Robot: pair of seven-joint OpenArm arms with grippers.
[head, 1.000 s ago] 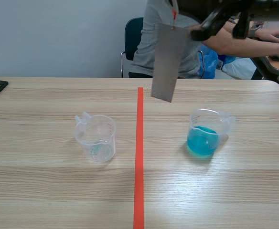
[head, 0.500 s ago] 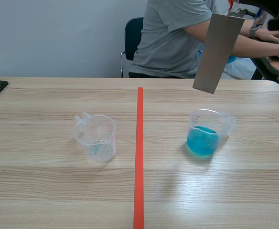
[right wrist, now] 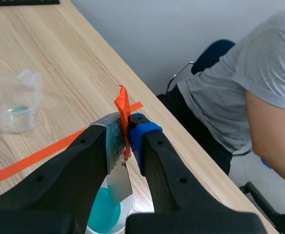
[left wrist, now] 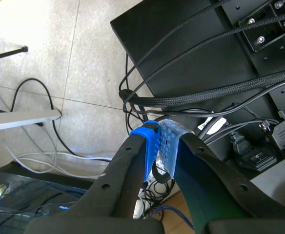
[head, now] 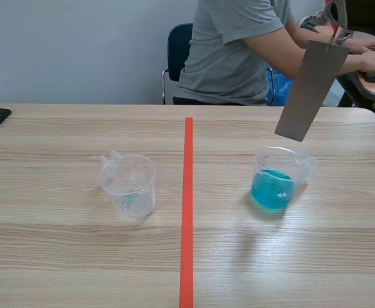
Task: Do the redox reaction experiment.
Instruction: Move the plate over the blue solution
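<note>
Your metal strip [head: 308,90] hangs in the air, tilted, by an orange tag [right wrist: 122,108] at its upper end. Its lower edge sits just above the beaker of blue liquid [head: 277,178] and is not yet in it. The right tool [right wrist: 125,130] is clenched on that tag, and in its own view the strip drops straight beneath the fingers with the blue liquid showing under it. This looks like the step of bringing the metal over the solution before dipping it. For the next move you probably need to line the lower edge up inside the rim. Then lower slowly, because the strip dangles loosely from the tag and could swing, knock the light beaker or splash. The empty beaker [head: 129,186] stands well apart on the other side of the orange-red line [head: 187,212] on the surface [head: 65,256], and nothing touches it. Your left tool [left wrist: 160,141] is closed on nothing, pad against pad, off the surface above a floor with cables [left wrist: 59,158]. A person [head: 229,48] sits beyond the far edge.
</note>
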